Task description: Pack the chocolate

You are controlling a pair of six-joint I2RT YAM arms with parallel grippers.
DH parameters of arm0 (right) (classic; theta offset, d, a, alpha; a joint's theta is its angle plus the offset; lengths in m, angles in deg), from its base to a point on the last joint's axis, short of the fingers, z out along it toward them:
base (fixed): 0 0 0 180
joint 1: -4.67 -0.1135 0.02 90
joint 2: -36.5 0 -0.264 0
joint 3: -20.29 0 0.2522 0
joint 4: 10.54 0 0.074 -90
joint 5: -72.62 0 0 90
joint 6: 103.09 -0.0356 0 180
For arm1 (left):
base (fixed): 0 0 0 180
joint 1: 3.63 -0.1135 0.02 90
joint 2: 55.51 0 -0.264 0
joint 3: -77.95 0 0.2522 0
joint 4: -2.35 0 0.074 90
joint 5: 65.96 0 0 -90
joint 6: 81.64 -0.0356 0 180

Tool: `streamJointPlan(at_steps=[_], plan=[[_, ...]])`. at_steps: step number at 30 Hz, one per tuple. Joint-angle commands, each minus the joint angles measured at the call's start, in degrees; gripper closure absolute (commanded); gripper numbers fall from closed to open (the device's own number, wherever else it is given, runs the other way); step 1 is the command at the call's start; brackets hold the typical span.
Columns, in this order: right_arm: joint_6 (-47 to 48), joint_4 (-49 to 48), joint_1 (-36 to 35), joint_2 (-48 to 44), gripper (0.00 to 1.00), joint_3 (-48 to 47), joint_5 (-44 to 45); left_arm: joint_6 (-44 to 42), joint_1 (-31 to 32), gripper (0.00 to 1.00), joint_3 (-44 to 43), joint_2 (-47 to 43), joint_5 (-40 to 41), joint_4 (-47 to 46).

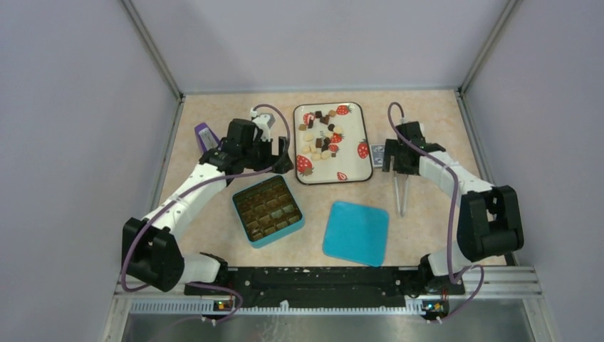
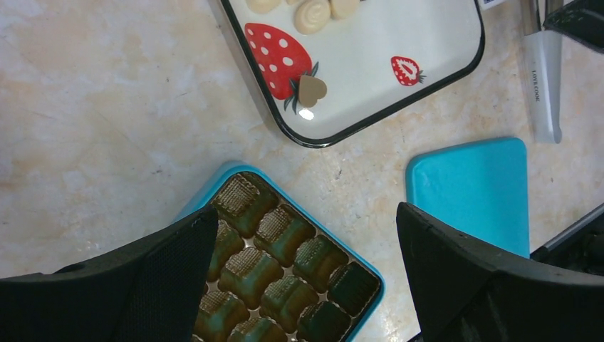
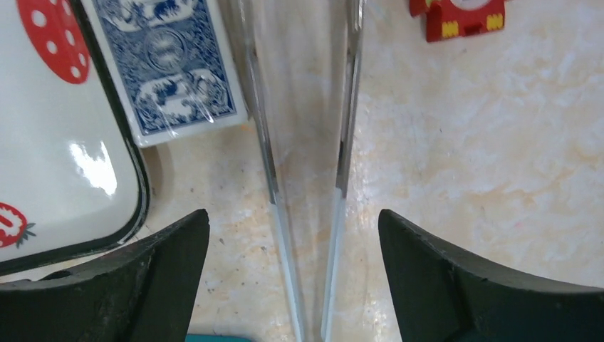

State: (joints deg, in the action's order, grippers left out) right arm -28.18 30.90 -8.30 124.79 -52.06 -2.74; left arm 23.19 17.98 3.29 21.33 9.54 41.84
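The chocolate (image 1: 322,135) lies as several small dark, light brown and cream pieces on a white strawberry tray (image 1: 354,169). In the left wrist view a light brown heart piece (image 2: 312,89) and cream pieces (image 2: 313,14) lie on the tray (image 2: 427,78). The open teal box (image 1: 267,211) shows a brown moulded insert (image 2: 285,256). My left gripper (image 1: 280,155) (image 2: 306,214) is open and empty above the box's far corner. My right gripper (image 1: 397,165) (image 3: 293,214) is open, its fingers on either side of metal tongs (image 3: 306,178) lying on the table.
The teal lid (image 1: 356,232) (image 2: 470,189) lies right of the box. The tongs (image 1: 401,192) (image 2: 541,78) lie right of the tray. A blue playing card (image 1: 377,153) (image 3: 171,64) sits by the tray's right edge. A red piece (image 3: 459,14) and a purple object (image 1: 206,135) lie nearby.
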Motion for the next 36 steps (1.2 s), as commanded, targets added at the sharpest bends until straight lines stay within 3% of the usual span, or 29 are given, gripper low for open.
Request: streamJointPlan(at_steps=[1, 10, 17, 28, 33, 36], plan=[[-7.24, -2.96, -0.42, -5.33, 0.14, 6.46, 3.77, 2.66, 0.41, 0.01, 0.94, -2.97, -1.1, -4.64], [-9.6, -12.15, -0.45, -7.28, 0.21, 15.93, 0.53, 7.07, 1.16, 0.01, 2.02, -0.09, -0.75, -8.53], [-10.85, -16.83, -0.45, -4.08, 0.37, 16.83, -0.4, 6.74, 1.51, 0.01, 1.35, 1.12, -0.48, -8.35], [-11.03, -18.0, -0.41, -1.54, 0.45, 17.33, -0.04, 10.14, 1.59, 0.01, 1.8, 2.49, -5.14, -10.38], [-11.79, -16.89, -0.43, -2.18, 0.66, 17.73, 0.51, 9.7, 1.6, 0.01, 1.35, 2.34, -3.09, -9.25], [-11.38, -11.63, -0.41, -5.15, 0.86, 15.82, 1.59, 9.25, 1.6, 0.01, 0.87, 2.33, -2.85, -8.96]])
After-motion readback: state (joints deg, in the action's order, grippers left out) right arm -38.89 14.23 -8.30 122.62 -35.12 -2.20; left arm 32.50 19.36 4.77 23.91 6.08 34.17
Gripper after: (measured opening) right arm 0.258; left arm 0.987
